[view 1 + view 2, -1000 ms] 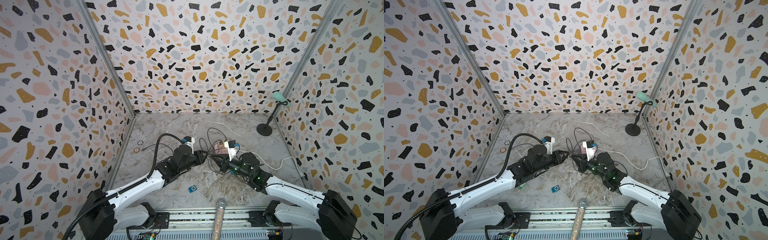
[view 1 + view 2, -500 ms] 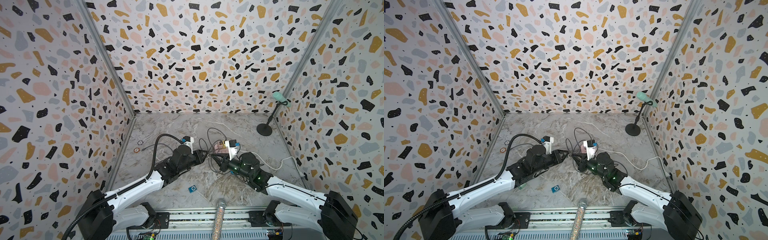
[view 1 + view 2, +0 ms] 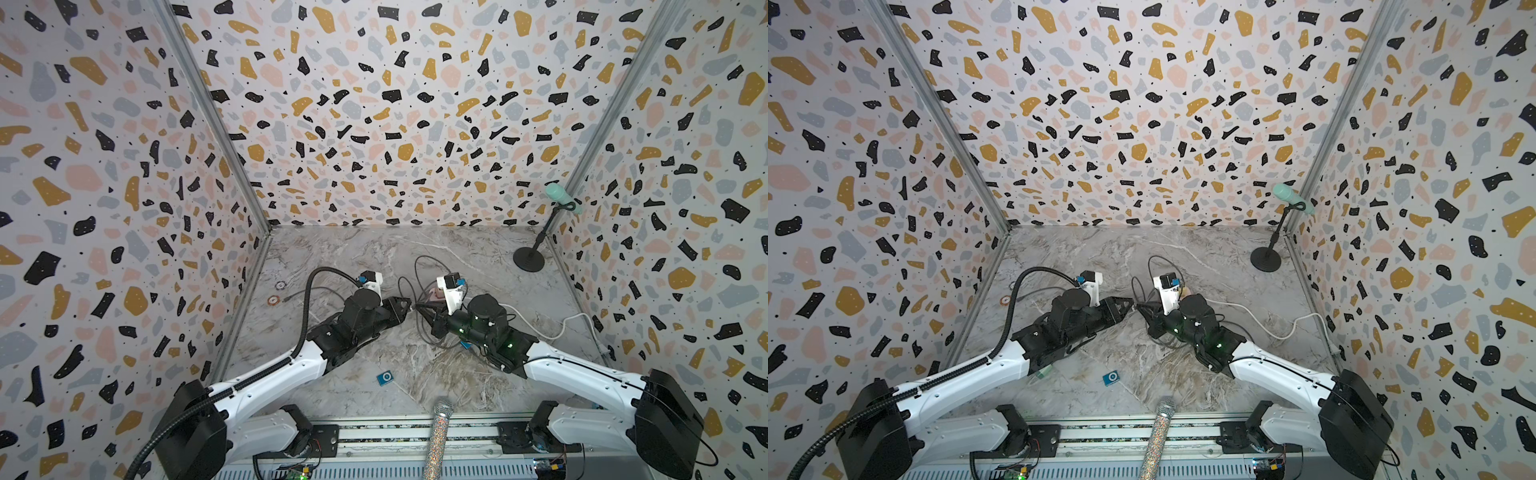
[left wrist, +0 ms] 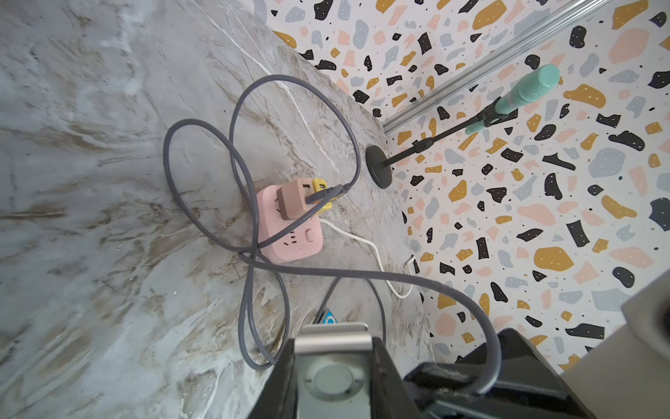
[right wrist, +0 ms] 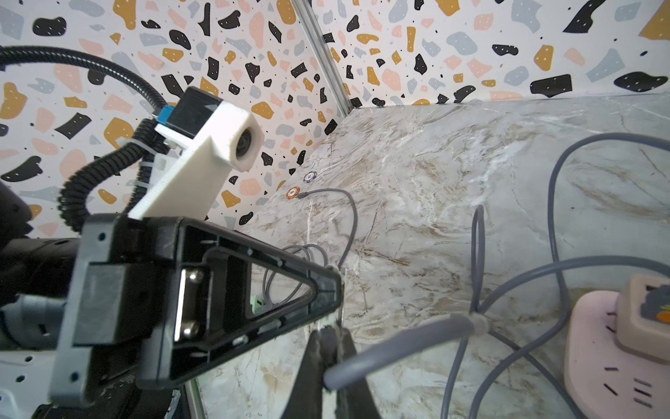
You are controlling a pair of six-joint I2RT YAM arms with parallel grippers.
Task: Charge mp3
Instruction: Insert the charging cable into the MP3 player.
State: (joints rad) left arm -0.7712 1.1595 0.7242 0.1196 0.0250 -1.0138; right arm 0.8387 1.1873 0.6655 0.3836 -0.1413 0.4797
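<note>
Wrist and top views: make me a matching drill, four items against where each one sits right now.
Items
1. silver mp3 player
2. blue mp3 player
3. grey cable
4. green microphone

Places
A. on a stand in the far right corner
B. pinched in the right gripper
C. lying loose on the table, near the front edge
D. held in the left gripper

Pairs: 1-D, 2-C, 3-B, 4-A
</note>
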